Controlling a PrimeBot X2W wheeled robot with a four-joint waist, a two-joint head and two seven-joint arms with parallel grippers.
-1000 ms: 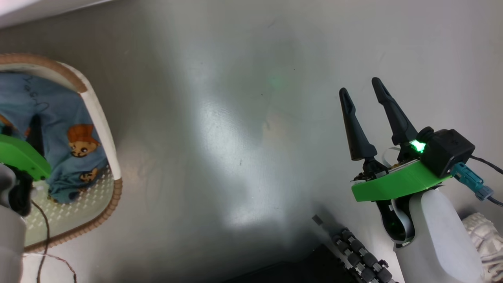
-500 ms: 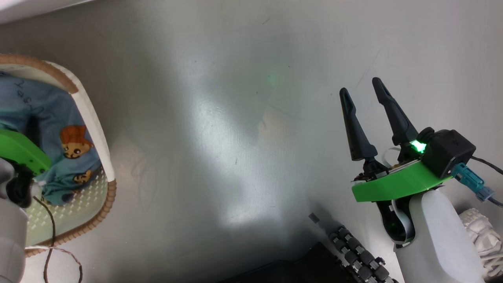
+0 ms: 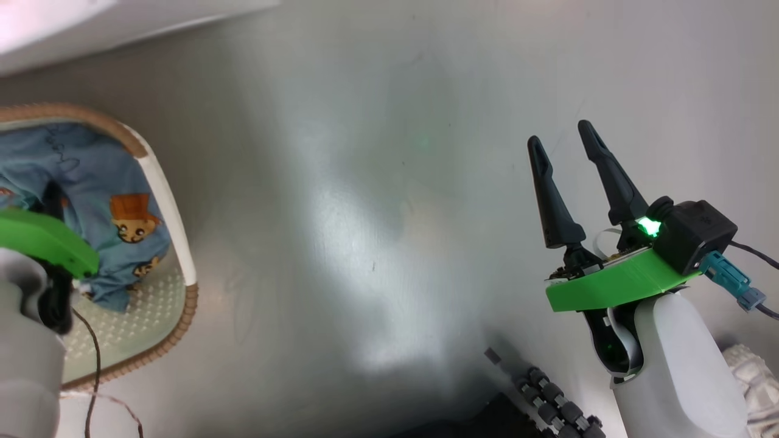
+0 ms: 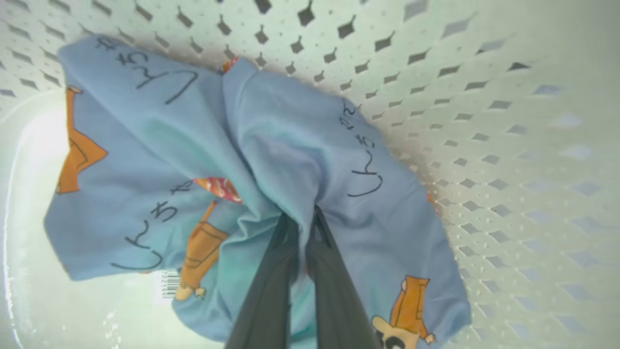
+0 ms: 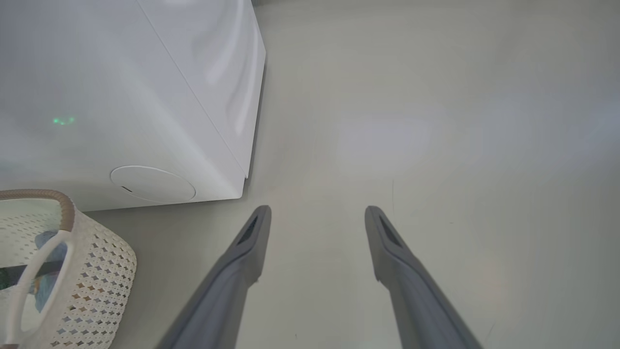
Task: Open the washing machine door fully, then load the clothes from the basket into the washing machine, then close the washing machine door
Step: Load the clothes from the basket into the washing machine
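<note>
The washing machine (image 5: pixel 121 97) stands as a white box on the pale floor (image 3: pixel 365 213), its round service flap (image 5: pixel 152 183) low on the face that looks toward the basket. The basket (image 5: pixel 101 286) sits on the floor just beside that lower front corner. This looks like a placement chosen to keep the carry from basket to drum short.

The clothes (image 4: pixel 160 160) lie inside the basket as a crumpled blue bundle against its perforated wall, with part of the dotted base bare beside them. The left jaws are nearly closed and pinch a gathered fold at the middle of the bundle, the cloth puckering around the dark fingers (image 4: pixel 271 291). A grip on the centre rather than on an edge probably lets the whole piece lift at once without trailing. The right jaws stand wide apart and hold nothing, hovering over bare floor well away from the basket. That arm seems parked out of the way, and free for the door.

A barcode sticker (image 4: pixel 165 283) shows on the basket's base, its digits too small to read. Dark handwritten-style characters (image 4: pixel 363 160) run across the fabric among the orange bears (image 4: pixel 201 252); I cannot read them with confidence.
</note>
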